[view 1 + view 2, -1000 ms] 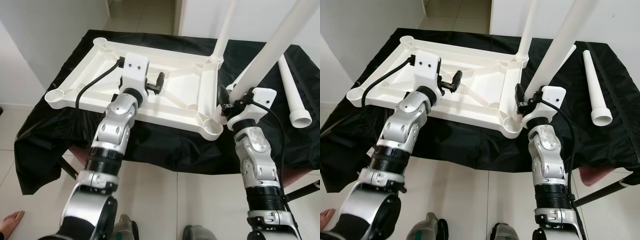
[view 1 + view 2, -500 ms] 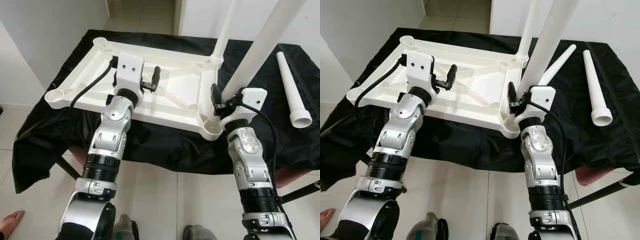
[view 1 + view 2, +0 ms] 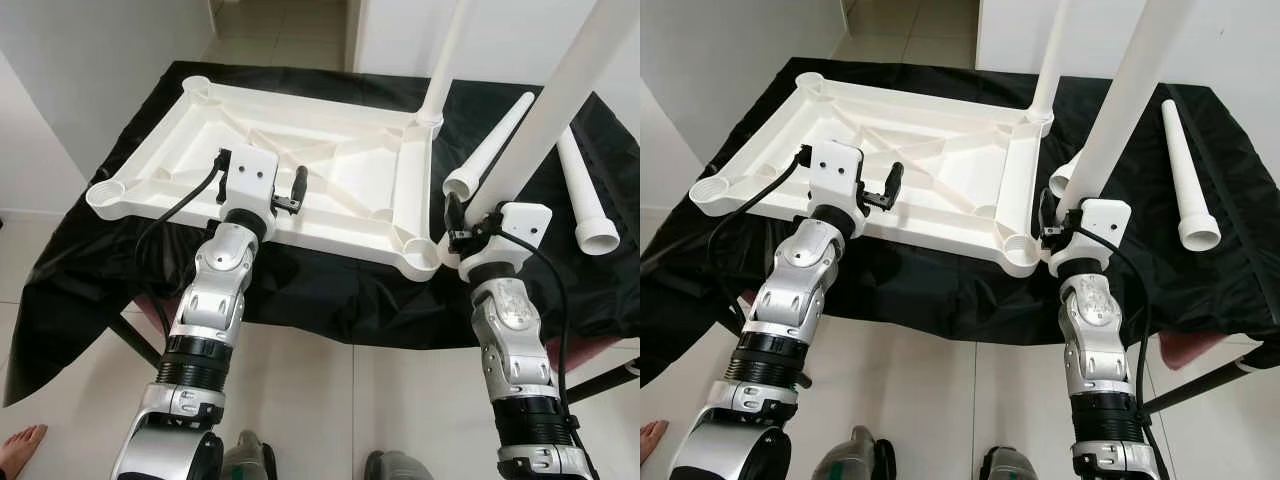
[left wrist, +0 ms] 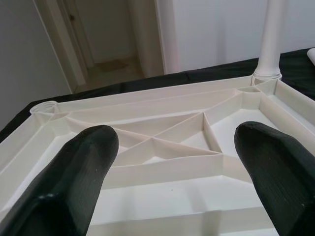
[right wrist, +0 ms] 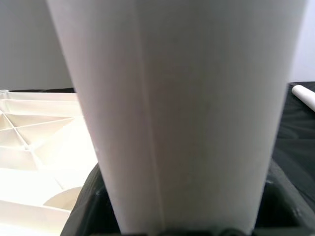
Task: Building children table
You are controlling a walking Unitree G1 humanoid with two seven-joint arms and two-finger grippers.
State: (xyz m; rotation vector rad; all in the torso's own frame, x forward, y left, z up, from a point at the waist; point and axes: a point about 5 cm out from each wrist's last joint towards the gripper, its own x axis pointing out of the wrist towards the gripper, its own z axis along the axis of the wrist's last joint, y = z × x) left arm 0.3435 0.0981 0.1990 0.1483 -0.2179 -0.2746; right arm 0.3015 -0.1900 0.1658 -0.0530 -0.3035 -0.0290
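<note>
A white plastic tabletop (image 3: 345, 232) lies upside down on a table draped in black cloth (image 3: 330, 292). One white leg (image 3: 445, 60) stands in its far right corner socket. My right gripper (image 3: 468, 222) is shut on a second white leg (image 3: 560, 100), holding it upright and slightly tilted just right of the near right corner socket (image 3: 425, 262). In the right wrist view that leg (image 5: 182, 113) sits between the fingers. My left gripper (image 3: 292, 190) hovers open over the tabletop's near edge, its fingers (image 4: 74, 182) wide apart with nothing between them.
Two loose white legs (image 3: 495, 140) (image 3: 590, 195) lie on the cloth to the right of the tabletop. A person's bare foot (image 3: 22, 445) rests on the tiled floor at lower left. White walls flank a doorway (image 3: 280, 20) behind the table.
My left gripper has barely moved, still open. My right gripper has barely moved the held leg.
</note>
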